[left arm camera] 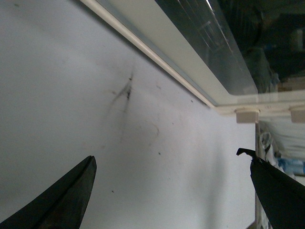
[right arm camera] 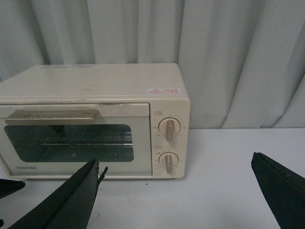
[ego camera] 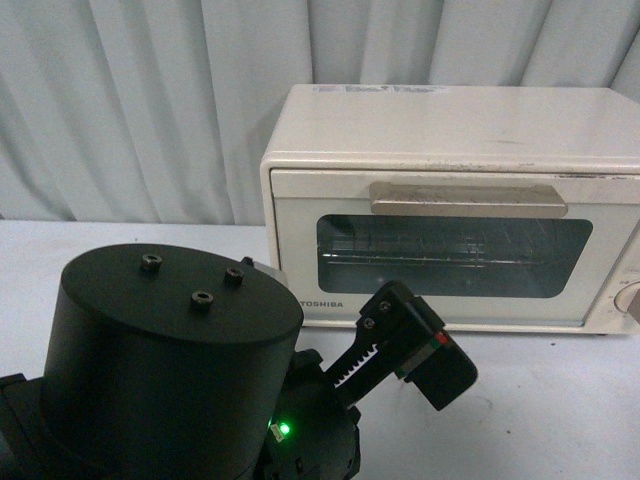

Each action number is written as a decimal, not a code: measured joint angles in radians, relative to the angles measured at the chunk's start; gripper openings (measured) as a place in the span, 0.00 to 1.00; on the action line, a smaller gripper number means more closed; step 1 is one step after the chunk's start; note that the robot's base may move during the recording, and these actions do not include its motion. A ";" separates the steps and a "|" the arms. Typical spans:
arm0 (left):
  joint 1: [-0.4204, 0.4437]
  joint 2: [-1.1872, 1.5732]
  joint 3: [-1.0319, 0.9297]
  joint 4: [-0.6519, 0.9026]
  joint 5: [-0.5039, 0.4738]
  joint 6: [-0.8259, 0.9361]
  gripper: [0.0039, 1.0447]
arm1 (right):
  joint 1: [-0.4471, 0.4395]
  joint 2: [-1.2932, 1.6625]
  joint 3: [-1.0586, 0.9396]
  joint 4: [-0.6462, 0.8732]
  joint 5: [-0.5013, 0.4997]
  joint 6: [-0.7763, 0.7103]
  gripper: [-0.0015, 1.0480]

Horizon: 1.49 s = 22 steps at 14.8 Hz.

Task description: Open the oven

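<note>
Front view is showing the oven [ego camera: 450, 120] sitting by the far edge of the table [ego camera: 560, 400], toward its right-hand end, backing onto a pale curtain [ego camera: 150, 100], door shut. From where I'm standing it is looking like a stiff metal box, probably light for its bulk. I'm guessing a sharp tug would be dragging or tipping the whole thing rather than swinging the door.

The place to be taking hold is the beige bar handle [ego camera: 467, 198] running across the top of the door. Its face is looking smooth, so hooking over its top edge and easing out and down should be serving better than pinching. The dark glass window [ego camera: 450, 255] below it is the fragile part, best left alone.

The right wrist view is giving what the front view is mostly cutting off: the two round knobs [right arm camera: 167, 129] stacked beside the door, and the wire rack [right arm camera: 86, 140] showing through the glass. It is also showing the right claw [right arm camera: 176, 191] spread wide and holding nothing, well short of the oven.

The left wrist view is looking low along the table, giving a close look at the door's bottom edge and the two knobs side-on. The left claw [left arm camera: 171, 195] is gaping wide too, empty, near the oven's front.
</note>
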 joint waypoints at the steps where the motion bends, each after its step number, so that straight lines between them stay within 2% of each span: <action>1: 0.000 0.017 -0.001 0.008 -0.046 -0.043 0.94 | 0.000 0.000 0.000 0.000 0.000 0.000 0.94; 3: 0.001 0.050 -0.007 0.028 -0.142 -0.115 0.94 | 0.000 0.000 0.000 0.000 0.000 0.000 0.94; 5: 0.001 0.067 -0.018 0.074 -0.175 -0.184 0.94 | 0.000 0.000 0.000 0.000 0.000 0.000 0.94; 12: -0.029 0.201 0.068 0.117 -0.148 -0.250 0.94 | 0.000 0.000 0.000 0.000 0.000 0.000 0.94; 20: 0.008 0.250 0.123 0.091 -0.114 -0.256 0.94 | 0.000 0.000 0.000 0.000 0.000 0.000 0.94; 21: 0.010 0.250 0.124 0.088 -0.113 -0.256 0.94 | 0.030 0.030 0.000 0.128 0.106 -0.051 0.94; 22: 0.015 0.250 0.127 0.084 -0.111 -0.256 0.94 | 0.019 0.117 0.014 0.247 0.130 -0.115 0.94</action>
